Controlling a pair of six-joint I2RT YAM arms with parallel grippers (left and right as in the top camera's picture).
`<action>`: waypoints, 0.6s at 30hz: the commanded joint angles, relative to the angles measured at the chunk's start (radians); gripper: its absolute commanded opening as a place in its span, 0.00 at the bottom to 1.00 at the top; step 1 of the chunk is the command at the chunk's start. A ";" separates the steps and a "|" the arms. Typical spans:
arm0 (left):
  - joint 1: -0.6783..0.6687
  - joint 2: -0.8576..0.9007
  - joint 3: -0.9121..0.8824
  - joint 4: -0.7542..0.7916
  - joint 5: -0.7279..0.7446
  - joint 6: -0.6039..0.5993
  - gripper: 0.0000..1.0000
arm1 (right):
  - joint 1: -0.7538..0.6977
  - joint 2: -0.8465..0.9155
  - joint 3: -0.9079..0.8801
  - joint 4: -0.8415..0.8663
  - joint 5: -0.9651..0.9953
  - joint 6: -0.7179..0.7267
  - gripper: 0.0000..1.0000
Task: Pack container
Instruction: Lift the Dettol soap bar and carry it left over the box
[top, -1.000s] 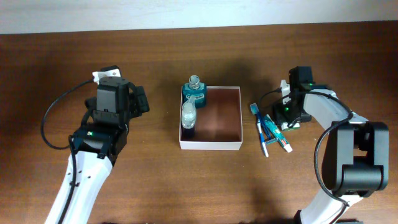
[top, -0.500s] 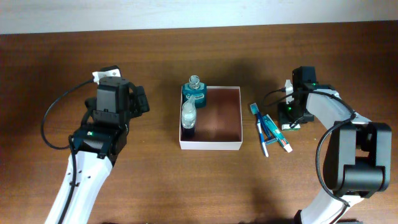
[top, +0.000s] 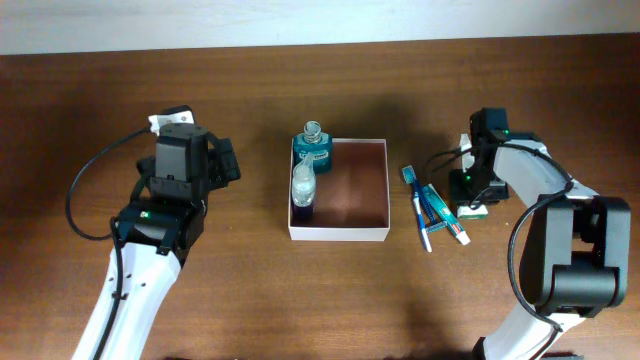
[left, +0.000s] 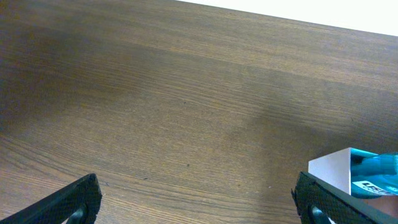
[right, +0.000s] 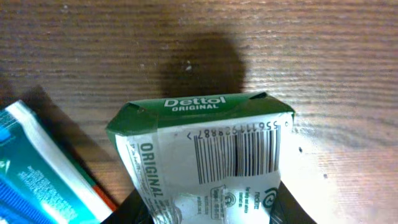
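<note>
The container (top: 338, 235) is a square white-walled box with a reddish-brown inside, at the table's middle. A teal bottle (top: 314, 150) and a clear bottle (top: 303, 185) stand along its left wall. In the right wrist view, a green and white Dettol soap packet (right: 205, 155) lies on the wood. My right gripper (right: 208, 214) is shut on the packet, one black finger on each side. In the overhead view, the right gripper (top: 472, 195) is right of the container. My left gripper (left: 199, 205) is open over bare wood, left of the container's corner (left: 329, 171).
A blue toothbrush (top: 417, 205) and a toothpaste tube (top: 443, 212) lie side by side between the container and the right gripper. The tube's end (right: 37, 168) lies close to the left of the soap packet. The left arm (top: 160, 215) reaches in from the front left.
My right gripper's jaws have narrowed onto the soap packet, and the wrist has shifted slightly to the front and right. The left arm has not moved.
</note>
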 joint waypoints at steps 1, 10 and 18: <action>0.002 -0.008 0.004 0.000 -0.007 0.001 0.99 | -0.006 -0.073 0.076 -0.037 0.018 0.070 0.28; 0.002 -0.008 0.004 -0.001 -0.007 0.001 0.99 | 0.047 -0.187 0.152 -0.166 -0.048 0.146 0.28; 0.002 -0.008 0.004 -0.001 -0.007 0.001 0.99 | 0.196 -0.230 0.152 -0.186 -0.087 0.332 0.28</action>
